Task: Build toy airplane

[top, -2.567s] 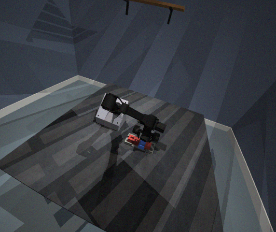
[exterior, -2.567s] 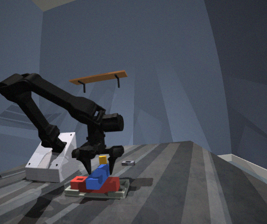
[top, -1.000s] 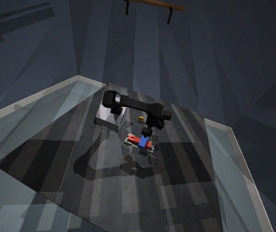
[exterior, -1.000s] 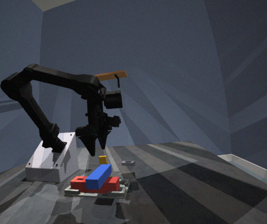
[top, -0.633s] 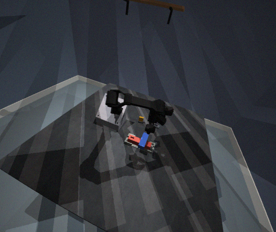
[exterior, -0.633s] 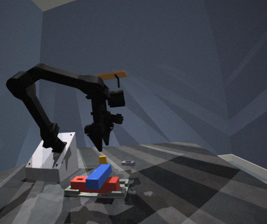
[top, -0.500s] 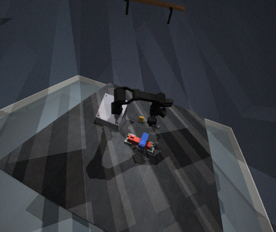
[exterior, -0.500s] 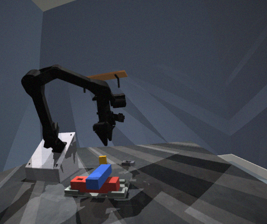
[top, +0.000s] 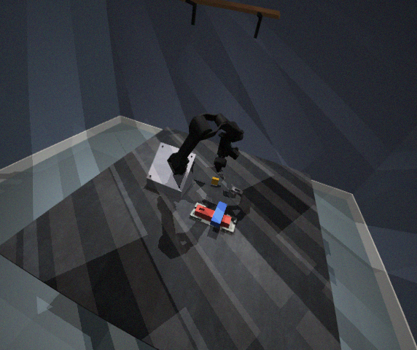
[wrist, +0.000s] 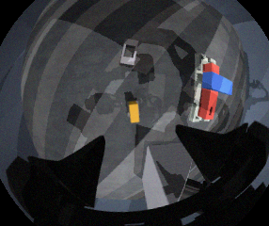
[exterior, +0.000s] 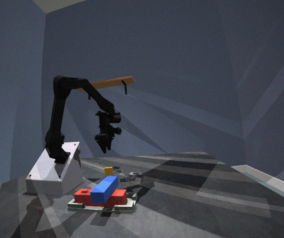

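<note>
The red fuselage (top: 203, 211) (exterior: 119, 196) (wrist: 208, 103) lies in the pale cradle (top: 232, 230) (exterior: 123, 208) (wrist: 195, 113), with its tail socket uncovered. The blue wing (top: 219, 213) (exterior: 105, 189) (wrist: 216, 82) lies crosswise on top of the fuselage; its tab is hidden. The yellow tail fin (top: 215, 181) (exterior: 108, 171) (wrist: 134, 112) stands apart from the cradle, towards the robot's side. My gripper (top: 219, 172) (exterior: 106, 150) (wrist: 141, 134) is open and empty, high above the table near the tail fin. In the wrist view the fin shows just beyond the fingertips, between them.
A small grey hollow block (top: 235, 189) (exterior: 136, 174) (wrist: 129, 53) lies on the table beyond the cradle. The arm stands on a white sloped base (top: 163, 171) (exterior: 44, 163). An orange shelf (top: 235, 6) (exterior: 111, 82) is up at the back wall.
</note>
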